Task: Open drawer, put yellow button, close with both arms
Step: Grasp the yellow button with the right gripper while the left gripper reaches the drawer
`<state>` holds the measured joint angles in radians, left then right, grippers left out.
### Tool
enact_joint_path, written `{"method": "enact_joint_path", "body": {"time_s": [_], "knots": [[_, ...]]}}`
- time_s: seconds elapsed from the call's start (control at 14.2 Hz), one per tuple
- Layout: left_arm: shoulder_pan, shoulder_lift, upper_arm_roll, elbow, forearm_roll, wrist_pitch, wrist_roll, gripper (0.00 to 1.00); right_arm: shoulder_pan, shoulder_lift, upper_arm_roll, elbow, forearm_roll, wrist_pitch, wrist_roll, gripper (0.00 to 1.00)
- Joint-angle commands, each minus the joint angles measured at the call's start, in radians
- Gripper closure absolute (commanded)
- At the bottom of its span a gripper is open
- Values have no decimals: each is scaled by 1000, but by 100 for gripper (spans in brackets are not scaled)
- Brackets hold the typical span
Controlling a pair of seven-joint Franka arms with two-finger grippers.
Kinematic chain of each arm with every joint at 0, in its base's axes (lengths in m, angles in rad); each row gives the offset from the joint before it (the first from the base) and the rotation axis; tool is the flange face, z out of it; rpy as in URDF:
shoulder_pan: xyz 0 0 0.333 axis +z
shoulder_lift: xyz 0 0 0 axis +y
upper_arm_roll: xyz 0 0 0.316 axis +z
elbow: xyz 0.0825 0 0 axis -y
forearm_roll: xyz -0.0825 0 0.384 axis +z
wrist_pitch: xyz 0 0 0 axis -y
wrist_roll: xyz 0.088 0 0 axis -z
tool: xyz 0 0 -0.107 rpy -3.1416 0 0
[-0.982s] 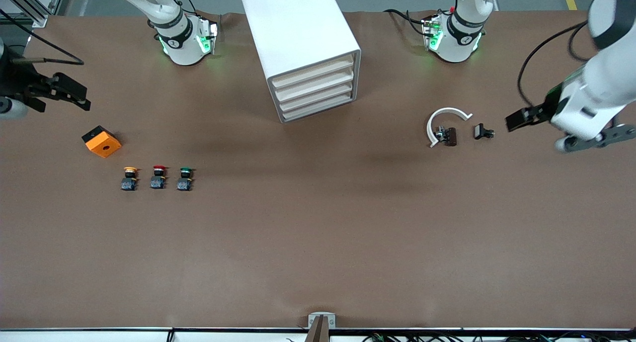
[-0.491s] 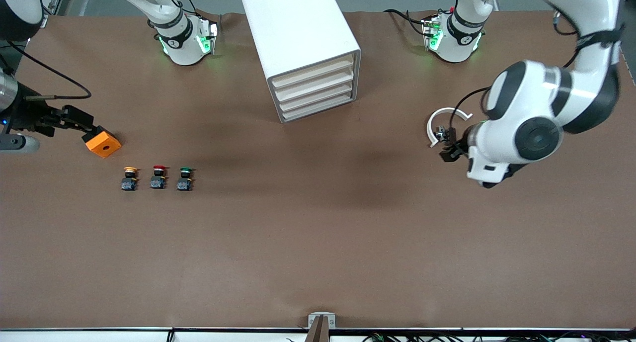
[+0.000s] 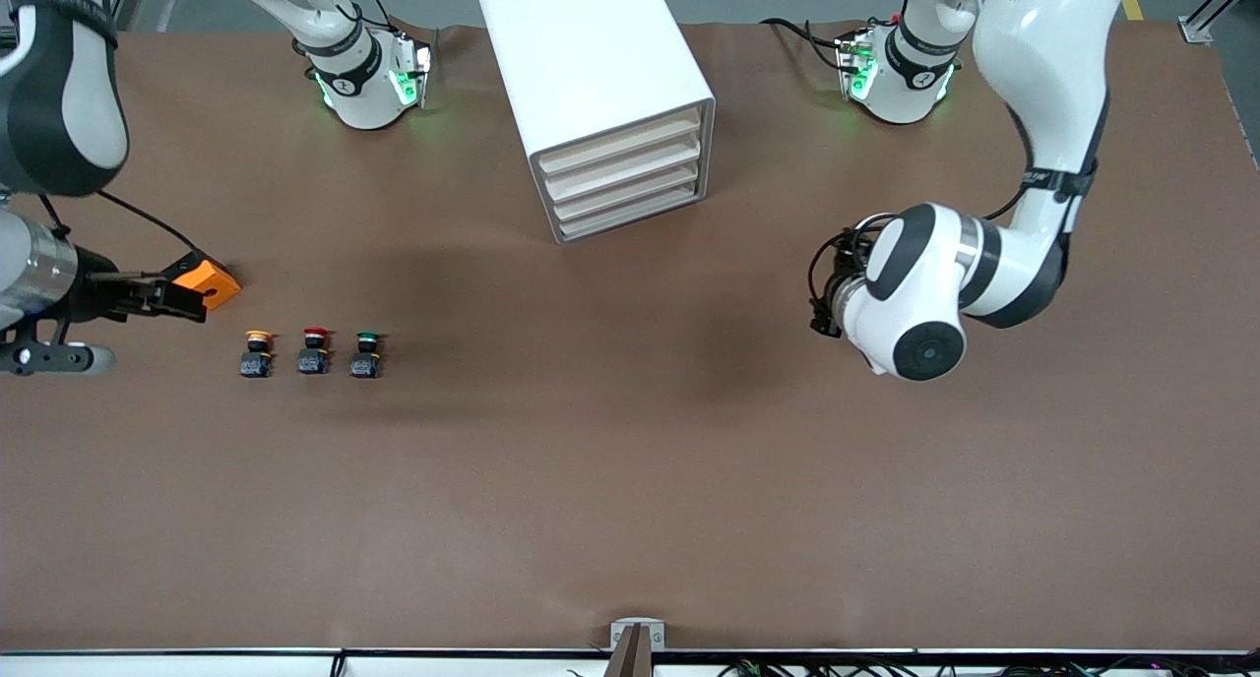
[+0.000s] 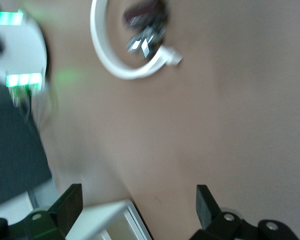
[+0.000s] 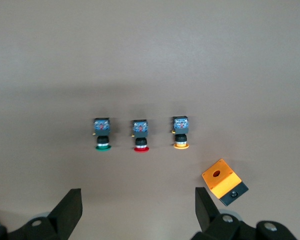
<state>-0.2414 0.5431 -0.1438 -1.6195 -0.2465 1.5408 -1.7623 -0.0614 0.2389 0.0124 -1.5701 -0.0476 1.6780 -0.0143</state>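
Lying near right tool (image 5: 135, 212), yellow button (image 5: 180, 131), untouched

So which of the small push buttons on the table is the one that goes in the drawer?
From the white four-drawer cabinet, look toward the right arm's end of the table, nearer the front camera: three small dark-bodied push buttons lie in a row. The yellow-capped button is the end one closest to the orange box; its neighbours have red and green caps.

A brown table (image 3: 630, 480) fills the view; grey floor, perhaps concrete, shows past its top edge.
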Motion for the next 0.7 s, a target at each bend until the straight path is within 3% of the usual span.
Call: {"method": "enact_joint_path", "body": {"time_s": [0.0,0.07,0.28,0.63], "knots": [[2,6,1,32,-94,-34,-92,0,-55,20,11,-92,-14,116,-15,0],[1,8,0,33,-102,-36,-98,0,-69,20,11,-141,-14,176,-18,0],[-3,35,0,35,-300,-60,-123,0,-101,20,11,-273,-14,342,-88,0],[-91,86,0,35,-428,-103,-222,0,-133,54,11,-422,-14,587,-145,0]]}}
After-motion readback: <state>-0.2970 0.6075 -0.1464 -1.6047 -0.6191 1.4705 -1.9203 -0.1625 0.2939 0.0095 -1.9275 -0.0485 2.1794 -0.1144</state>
